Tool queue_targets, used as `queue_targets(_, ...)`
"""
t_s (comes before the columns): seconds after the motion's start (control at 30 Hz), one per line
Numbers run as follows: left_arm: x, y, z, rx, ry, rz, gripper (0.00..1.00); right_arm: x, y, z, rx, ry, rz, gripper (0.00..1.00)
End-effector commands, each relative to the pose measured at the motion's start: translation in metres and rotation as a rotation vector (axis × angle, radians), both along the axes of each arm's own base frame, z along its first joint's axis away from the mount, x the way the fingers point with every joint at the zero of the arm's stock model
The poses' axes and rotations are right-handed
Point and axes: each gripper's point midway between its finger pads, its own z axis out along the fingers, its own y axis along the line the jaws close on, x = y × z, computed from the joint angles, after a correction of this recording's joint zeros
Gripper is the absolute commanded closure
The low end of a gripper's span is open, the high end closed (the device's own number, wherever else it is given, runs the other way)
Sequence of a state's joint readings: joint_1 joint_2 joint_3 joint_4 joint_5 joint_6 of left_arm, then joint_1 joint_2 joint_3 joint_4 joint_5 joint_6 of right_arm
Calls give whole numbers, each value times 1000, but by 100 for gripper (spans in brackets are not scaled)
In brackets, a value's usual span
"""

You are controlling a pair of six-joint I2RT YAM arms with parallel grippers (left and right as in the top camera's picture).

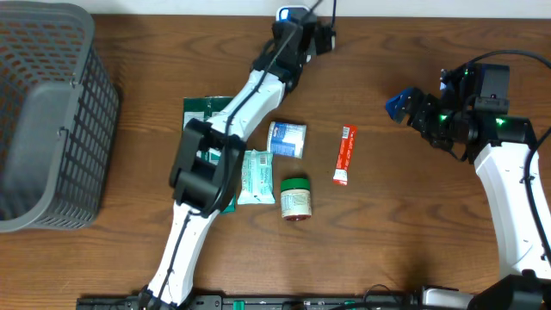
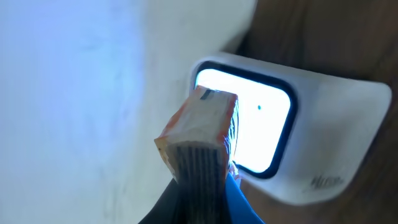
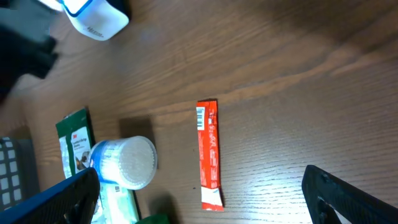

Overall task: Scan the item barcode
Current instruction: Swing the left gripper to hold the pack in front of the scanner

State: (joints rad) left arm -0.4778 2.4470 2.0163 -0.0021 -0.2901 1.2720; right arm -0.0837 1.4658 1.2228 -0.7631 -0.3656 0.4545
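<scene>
The left gripper (image 2: pixel 198 180) was clamped on an orange-edged packet (image 2: pixel 198 127), its end presented close before the lit window (image 2: pixel 264 134) of a white scanner (image 2: pixel 339 130).

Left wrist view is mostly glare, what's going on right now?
The left gripper is shut on an orange-edged packet, holding it right in front of the lit window of the scanner. The right gripper hangs open off to the side, holding nothing. A red sachet and a green-lidded jar lie on the table.
</scene>
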Motion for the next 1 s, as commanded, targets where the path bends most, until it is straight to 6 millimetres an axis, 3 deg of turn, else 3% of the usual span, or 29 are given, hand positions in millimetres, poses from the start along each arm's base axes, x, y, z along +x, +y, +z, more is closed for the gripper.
queue_targets(0.0, 5, 2, -13, 151, -8, -78, 93, 1, -1, 2, -13, -9, 8, 1)
queue_targets(0.57, 11, 8, -7, 159, -34, -84, 93, 1, -1, 2, -13, -9, 8, 1)
queue_targets(0.97, 12, 3, -3, -3, -34, -25, 93, 1, -1, 2, -13, -9, 8, 1)
